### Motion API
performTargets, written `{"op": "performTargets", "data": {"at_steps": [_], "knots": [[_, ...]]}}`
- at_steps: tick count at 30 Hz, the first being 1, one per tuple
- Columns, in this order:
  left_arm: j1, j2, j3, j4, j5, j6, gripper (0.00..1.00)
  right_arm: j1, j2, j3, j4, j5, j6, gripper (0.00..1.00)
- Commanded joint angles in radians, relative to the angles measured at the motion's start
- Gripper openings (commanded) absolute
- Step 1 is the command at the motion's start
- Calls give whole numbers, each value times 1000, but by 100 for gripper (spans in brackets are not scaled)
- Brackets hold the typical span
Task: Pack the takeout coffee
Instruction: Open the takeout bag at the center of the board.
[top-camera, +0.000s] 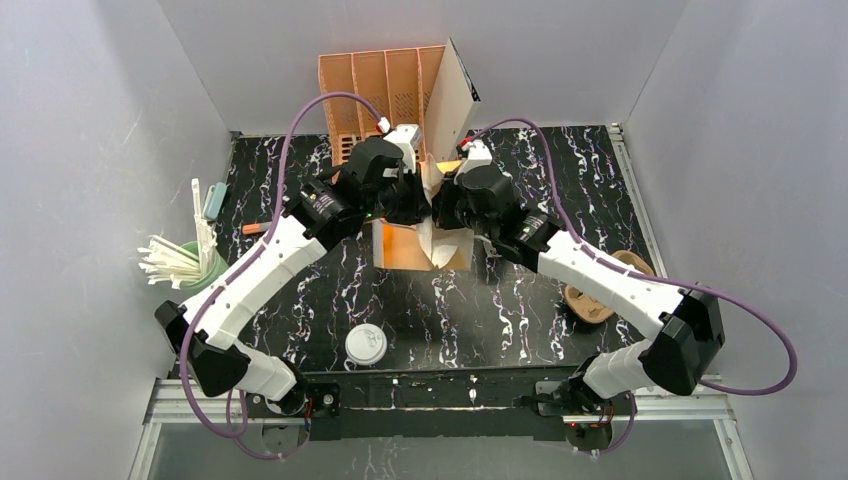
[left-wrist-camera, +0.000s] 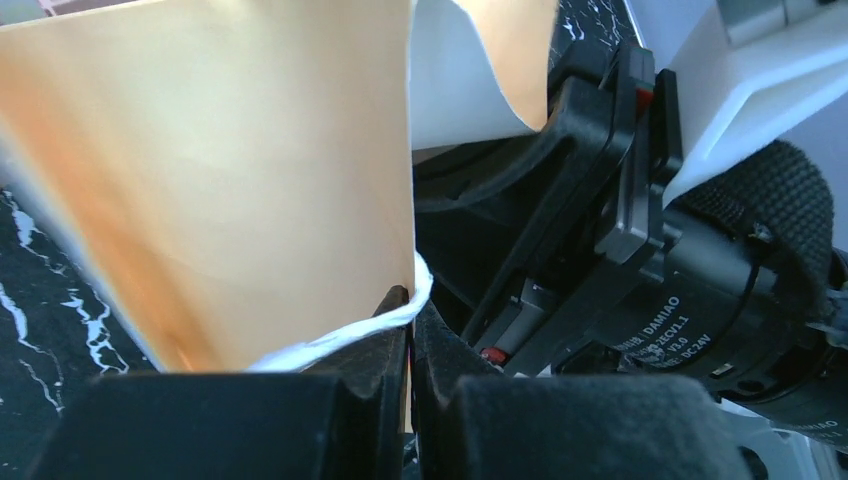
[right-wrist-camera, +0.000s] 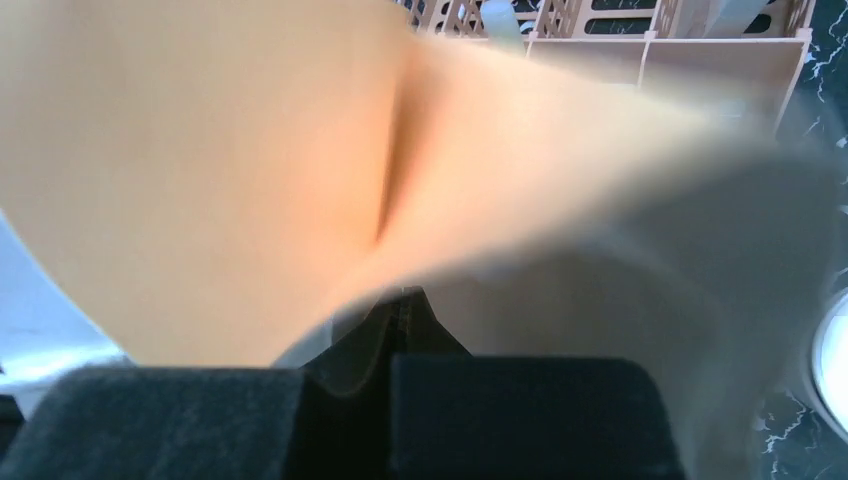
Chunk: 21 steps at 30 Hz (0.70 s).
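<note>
Holding a paper bag (top-camera: 405, 250) from both sides, the two arms meet in the middle of the black table (top-camera: 480, 310). The left gripper (left-wrist-camera: 410, 305) is pinched tight on the bag's white top edge. The right gripper (right-wrist-camera: 405, 300) is pinched tight on the paper too, on the other side. The bag is white outside and orange inside. It stands just in front of an orange rack (top-camera: 375, 85).

I cannot tell where the coffee cup is, because the arms and bag cover the middle. A white lid (top-camera: 366, 345) lies near the front. A green cup of straws (top-camera: 190, 262) is at the left and a brown tray (top-camera: 600, 295) is at the right.
</note>
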<state>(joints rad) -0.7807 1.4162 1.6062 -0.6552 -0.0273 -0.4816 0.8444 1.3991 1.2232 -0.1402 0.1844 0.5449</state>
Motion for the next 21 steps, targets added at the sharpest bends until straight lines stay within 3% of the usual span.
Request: {"op": "performTargets", "data": {"at_steps": [1, 9, 13, 16, 19, 21], "knots": [[-5, -19, -17, 33, 70, -17, 0, -1, -22, 31, 38, 88, 182, 1], [-5, -32, -41, 80, 44, -43, 0, 5, -42, -15, 100, 36, 262, 1], [-1, -50, 12, 74, -12, -44, 0, 32, -55, -98, 143, 124, 136, 1], [18, -40, 78, 31, -31, -34, 0, 95, -129, -232, 290, 236, -6, 1], [29, -21, 128, 10, 1, -33, 0, 216, -182, -368, 495, 406, -226, 1], [29, -8, 144, 11, 53, -39, 0, 229, -179, -379, 502, 408, -293, 1]]}}
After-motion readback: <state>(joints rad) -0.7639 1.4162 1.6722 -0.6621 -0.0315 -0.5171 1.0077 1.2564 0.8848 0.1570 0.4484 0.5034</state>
